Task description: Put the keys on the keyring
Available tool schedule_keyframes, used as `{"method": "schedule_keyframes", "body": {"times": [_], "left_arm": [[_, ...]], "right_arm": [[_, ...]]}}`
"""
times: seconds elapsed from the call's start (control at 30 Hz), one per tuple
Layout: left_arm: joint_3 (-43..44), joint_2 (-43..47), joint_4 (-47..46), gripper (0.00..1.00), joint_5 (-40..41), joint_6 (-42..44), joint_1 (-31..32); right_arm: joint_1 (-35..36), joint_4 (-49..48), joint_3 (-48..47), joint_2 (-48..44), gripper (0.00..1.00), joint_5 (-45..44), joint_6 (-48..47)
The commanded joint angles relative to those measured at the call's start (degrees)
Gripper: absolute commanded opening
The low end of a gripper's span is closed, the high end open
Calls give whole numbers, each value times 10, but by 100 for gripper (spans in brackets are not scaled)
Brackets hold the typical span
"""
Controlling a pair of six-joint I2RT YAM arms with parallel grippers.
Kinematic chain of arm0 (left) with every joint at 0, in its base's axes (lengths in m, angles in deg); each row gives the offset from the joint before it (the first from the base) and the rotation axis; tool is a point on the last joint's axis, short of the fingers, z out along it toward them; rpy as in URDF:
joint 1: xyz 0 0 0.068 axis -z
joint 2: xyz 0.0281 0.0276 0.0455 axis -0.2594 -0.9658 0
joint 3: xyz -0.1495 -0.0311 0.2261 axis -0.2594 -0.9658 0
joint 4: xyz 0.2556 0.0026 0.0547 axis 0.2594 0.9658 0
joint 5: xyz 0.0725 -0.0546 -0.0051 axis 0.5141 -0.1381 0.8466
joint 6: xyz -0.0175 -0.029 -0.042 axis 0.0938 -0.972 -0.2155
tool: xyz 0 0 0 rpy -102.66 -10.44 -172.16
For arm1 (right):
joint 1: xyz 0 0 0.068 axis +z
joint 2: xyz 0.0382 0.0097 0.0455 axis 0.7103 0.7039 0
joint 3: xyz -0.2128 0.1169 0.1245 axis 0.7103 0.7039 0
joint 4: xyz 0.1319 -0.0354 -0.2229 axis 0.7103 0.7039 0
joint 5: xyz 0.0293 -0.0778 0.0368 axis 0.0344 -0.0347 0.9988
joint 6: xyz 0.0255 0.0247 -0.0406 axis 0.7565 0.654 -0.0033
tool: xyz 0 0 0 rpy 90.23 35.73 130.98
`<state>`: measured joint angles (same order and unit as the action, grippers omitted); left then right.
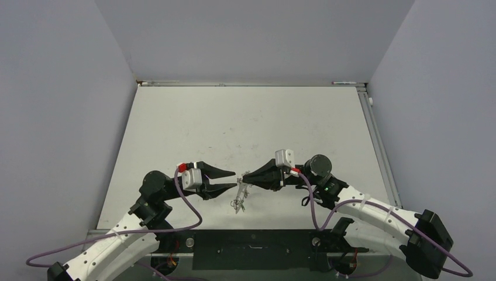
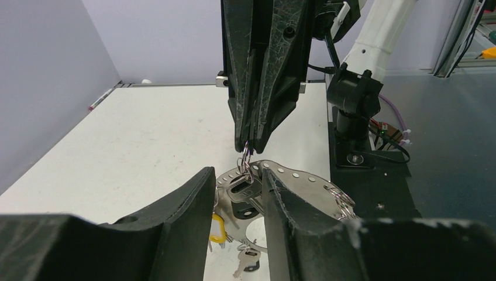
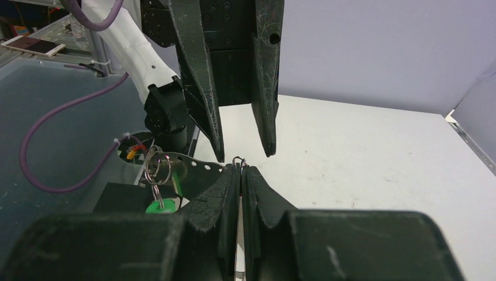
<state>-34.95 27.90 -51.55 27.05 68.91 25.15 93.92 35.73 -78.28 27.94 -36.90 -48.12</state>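
Here, the right gripper [image 3: 240, 171] pinches a thin, seemingly wire keyring [image 3: 237, 159].

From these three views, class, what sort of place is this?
Probably a robotics lab test cell: a white table boxed by plain grey panels, with a left arm and a right arm bolted at its near edge.

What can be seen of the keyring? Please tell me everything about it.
The keyring looks like a flat silvery metal band with a row of small holes, curved into a loop. It hangs from a small wire ring pinched in the shut right hand. A black-headed key, a yellow-headed key and a green-headed key dangle from it. The open left hand brackets its top; contact cannot be told.
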Motion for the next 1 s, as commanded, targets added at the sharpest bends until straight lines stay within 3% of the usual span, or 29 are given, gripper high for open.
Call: {"method": "schedule_keyframes", "body": {"times": [0.0, 0.3, 0.47, 0.97], "left_arm": [[2, -6, -33, 30, -11, -11, 7], [5, -8, -11, 24, 0, 5, 16], [11, -16, 8, 1, 15, 15, 23], [12, -15, 18, 0, 25, 16, 33]], "right_arm": [[-3, -81, -11, 7, 5, 27, 14], [-3, -92, -7, -1, 5, 10, 19], [-4, -97, -4, -3, 5, 12, 23], [-4, -117, 4, -11, 5, -2, 31]]}}
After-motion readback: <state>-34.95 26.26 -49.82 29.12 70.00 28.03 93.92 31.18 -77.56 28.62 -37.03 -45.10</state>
